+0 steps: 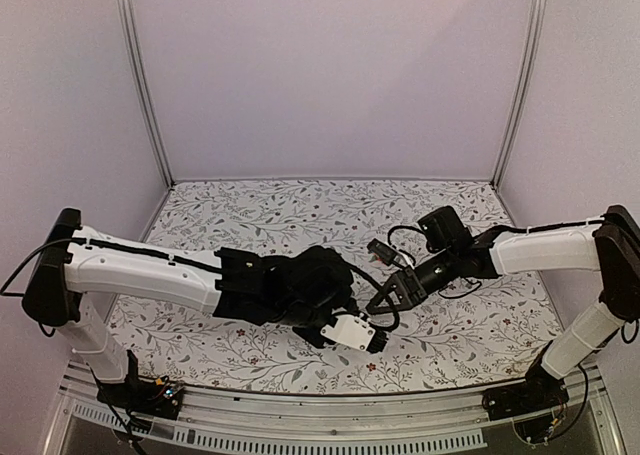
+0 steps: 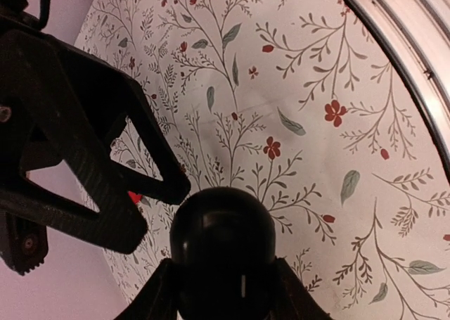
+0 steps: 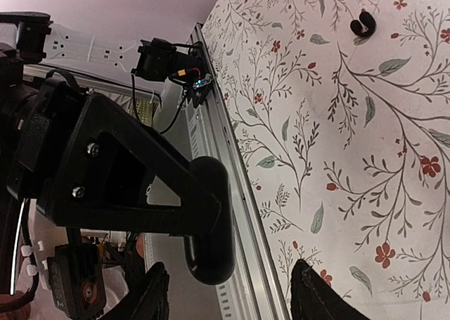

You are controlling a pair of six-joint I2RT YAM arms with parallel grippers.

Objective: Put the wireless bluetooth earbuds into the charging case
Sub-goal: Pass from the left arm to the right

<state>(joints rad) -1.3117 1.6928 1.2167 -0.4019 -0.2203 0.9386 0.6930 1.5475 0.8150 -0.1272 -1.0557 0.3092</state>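
Left gripper [image 2: 225,295] pinches the charging case [image 2: 222,242] — right gripper [image 3: 232,286] spread just beside the case; one earbud [image 3: 362,26] well apart from it.

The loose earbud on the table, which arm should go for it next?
Right, probably. The left gripper is clamped on the charging case, while the right gripper stands open and empty, with the earbud in its wrist view.

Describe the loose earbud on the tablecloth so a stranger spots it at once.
In the right wrist view, follow the floral tablecloth toward the top right. There a tiny black earbud lies alone on it. Unlike the printed red flowers and leaves around it, it is solid black and hook-shaped.
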